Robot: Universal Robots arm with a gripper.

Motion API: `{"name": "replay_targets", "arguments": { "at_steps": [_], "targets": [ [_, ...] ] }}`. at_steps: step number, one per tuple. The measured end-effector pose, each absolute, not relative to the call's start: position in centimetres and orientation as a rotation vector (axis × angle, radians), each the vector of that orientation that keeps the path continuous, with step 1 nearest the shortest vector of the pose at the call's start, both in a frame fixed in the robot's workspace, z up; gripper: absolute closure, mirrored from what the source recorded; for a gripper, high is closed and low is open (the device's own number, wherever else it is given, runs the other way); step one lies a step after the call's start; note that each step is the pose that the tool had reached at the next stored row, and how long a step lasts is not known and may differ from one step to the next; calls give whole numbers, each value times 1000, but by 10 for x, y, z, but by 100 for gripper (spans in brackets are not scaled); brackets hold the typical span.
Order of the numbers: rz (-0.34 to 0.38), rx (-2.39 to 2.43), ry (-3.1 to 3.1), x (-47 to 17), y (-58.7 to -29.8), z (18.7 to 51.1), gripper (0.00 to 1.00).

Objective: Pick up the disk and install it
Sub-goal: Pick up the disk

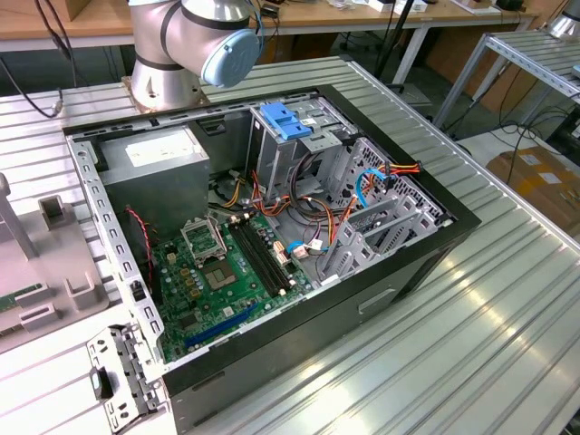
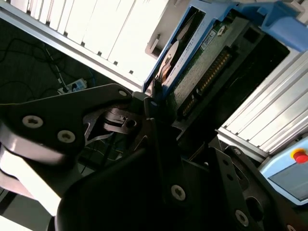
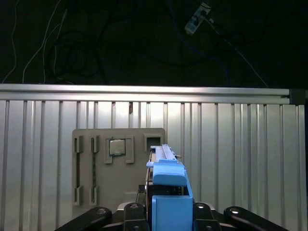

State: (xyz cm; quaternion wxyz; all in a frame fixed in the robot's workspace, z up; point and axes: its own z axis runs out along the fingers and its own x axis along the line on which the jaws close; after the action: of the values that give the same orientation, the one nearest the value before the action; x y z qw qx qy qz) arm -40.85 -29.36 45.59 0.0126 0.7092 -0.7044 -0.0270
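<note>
the gripper (image 2: pixel 153 98) is clamped on the disk (image 3: pixel 168 190), held edge-on over the ribbed table (image 3: pixel 240 159) near a grey tray (image 3: pixel 120 187): bright blue rails, grey metal, green board. the open case (image 1: pixel 362 308) sits mid-frame in the exterior view.

An open case (image 1: pixel 381 290) lies on its side on a ribbed table (image 1: pixel 471 344). Inside the case, a motherboard (image 1: pixel 217 272) covers the floor. A grey power supply (image 1: pixel 159 168) fills the corner toward the exterior view's left. Beside it stands a drive cage (image 1: pixel 304 154) topped by a light-blue latch (image 1: pixel 288 120), with loose cables (image 1: pixel 317 213) below. Outside the case, at the exterior view's left, rests a grey fixture (image 1: pixel 45 263).
</note>
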Motion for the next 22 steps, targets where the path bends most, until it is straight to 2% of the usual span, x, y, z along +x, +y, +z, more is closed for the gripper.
{"name": "replay_targets", "arguments": {
  "at_steps": [7, 22],
  "targets": [
    [-84, 2210, -2195, -409, -294, 475, 64],
    [-84, 2210, -2195, -409, -294, 485, 64]
  ]
}}
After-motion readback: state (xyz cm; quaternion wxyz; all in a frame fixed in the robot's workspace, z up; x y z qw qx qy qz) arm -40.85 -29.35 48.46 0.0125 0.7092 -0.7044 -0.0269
